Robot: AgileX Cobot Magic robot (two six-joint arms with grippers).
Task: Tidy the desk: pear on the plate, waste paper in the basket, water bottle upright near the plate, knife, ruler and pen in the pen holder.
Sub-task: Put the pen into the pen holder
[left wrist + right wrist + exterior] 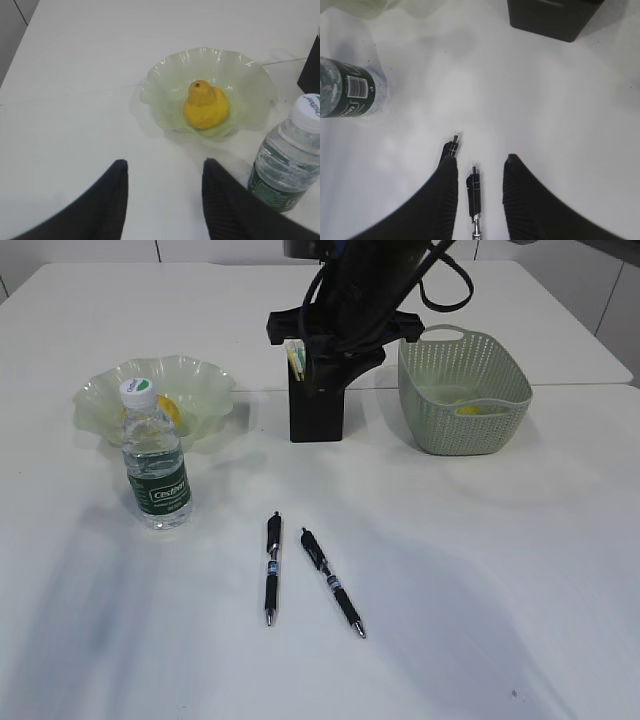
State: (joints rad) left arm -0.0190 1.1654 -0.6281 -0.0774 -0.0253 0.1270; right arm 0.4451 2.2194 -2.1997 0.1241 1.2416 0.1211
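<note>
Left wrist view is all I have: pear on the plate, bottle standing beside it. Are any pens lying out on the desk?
Observer: Yes, two lie on the desk in front of the pen holder: the left pen and the right pen, side by side and apart.
Operator: Where is the right gripper?
Observer: The right gripper is open over them. In its wrist view the right pen shows between its fingers.
Operator: Anything in the basket?
Observer: The basket holds something yellow; I cannot tell what it is.
</note>
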